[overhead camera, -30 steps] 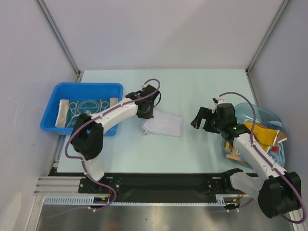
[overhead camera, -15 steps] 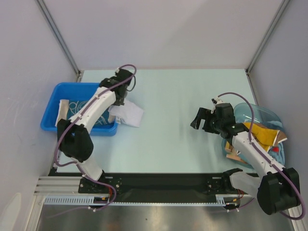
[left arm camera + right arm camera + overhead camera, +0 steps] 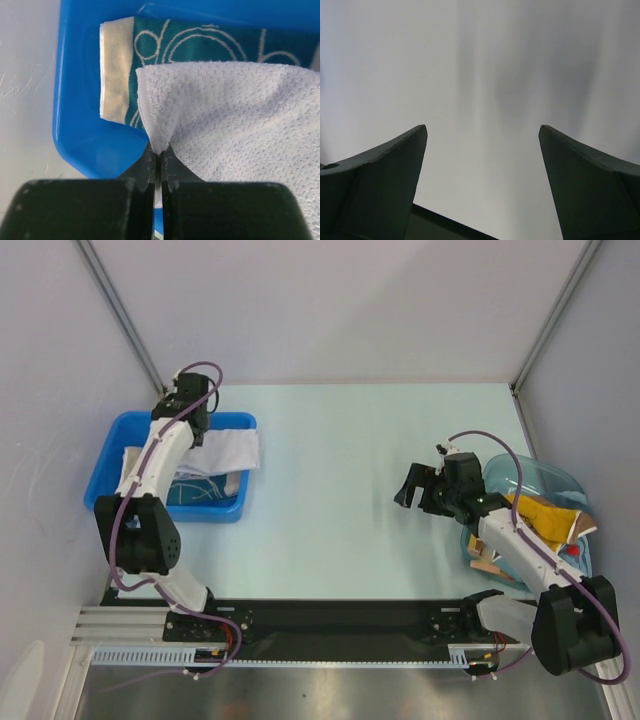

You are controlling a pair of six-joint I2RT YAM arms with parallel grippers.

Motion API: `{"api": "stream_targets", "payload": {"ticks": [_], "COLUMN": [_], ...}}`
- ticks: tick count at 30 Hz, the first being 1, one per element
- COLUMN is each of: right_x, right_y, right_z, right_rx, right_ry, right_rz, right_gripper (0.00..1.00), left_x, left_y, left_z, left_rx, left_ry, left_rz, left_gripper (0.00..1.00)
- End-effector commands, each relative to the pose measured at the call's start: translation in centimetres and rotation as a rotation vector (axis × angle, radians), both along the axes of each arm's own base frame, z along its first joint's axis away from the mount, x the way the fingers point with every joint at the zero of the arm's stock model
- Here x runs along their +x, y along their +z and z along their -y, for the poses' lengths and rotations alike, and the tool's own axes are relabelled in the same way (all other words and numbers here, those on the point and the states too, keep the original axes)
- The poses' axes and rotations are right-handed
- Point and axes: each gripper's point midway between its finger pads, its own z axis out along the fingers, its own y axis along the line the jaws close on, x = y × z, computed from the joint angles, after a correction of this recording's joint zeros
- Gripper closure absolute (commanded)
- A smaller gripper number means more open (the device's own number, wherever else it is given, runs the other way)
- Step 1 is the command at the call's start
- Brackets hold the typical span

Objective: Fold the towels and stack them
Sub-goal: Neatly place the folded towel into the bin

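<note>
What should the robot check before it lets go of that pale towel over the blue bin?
1. Left gripper pinching a corner of the pale towel: ok.
2. Teal towel lying flat in the blue bin, underneath: ok.
3. Pale towel wholly inside the bin: not ok; in the top view one end covers the rim nearer the table's middle.
4. Pale towel neatly folded: cannot tell.
5. Right gripper open, empty and well away from the bin: ok.
</note>
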Motion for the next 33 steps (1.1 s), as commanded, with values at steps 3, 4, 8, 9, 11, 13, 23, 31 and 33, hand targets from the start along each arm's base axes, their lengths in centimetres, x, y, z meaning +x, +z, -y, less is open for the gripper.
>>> {"api": "stream_targets", "payload": {"ticks": [3, 4, 8, 9, 11, 13, 23, 31, 33], "right_x": [2.2, 2.3, 2.7, 2.8, 3.0, 3.1, 4.5, 4.9, 5.2], "right_y": [1.8, 1.8, 1.7, 1.7, 1.5, 1.2, 0.4, 0.9, 1.9], "right_z": [-0.7, -0.7, -0.9, -0.9, -0.9, -1.1, -1.3, -1.0, -1.1], "right_rx": [0.01, 0.01, 0.008, 0.005, 0.002, 0.006, 0.007, -0.012, -0.016], "right_ry": [0.018, 0.018, 0.032, 0.033, 0.035, 0.04, 0.044, 0.022, 0.015], "right_rz": [0.071, 0.072, 0.074, 0.075, 0.073, 0.069, 0.051, 0.048, 0.063], "right_gripper": [0.0, 0.0, 0.0, 0.0, 0.0, 0.0, 0.0, 0.0, 0.0], "left_x": [1.0, 1.2, 1.3, 1.6, 1.8, 1.8, 2.0, 2.4, 3.2], "left_y": [-0.4, -0.9, -3.6, -4.2, -4.5, -5.1, -6.4, -4.0, -3.6], "left_z": [-2.2, -2.1, -4.3, -4.7, -5.5, -6.6, -10.2, -9.9, -8.5], "left_rx": [0.016, 0.009, 0.009, 0.034, 0.038, 0.035, 0.177, 0.143, 0.051], "left_ry": [-0.004, -0.011, 0.042, 0.048, 0.063, 0.092, 0.225, 0.314, 0.286], "left_rz": [0.038, 0.034, -0.029, -0.043, -0.051, -0.06, -0.134, -0.055, 0.009], "left_gripper": [0.99, 1.0, 1.0, 1.0, 1.0, 1.0, 0.9, 0.22, 0.19]}}
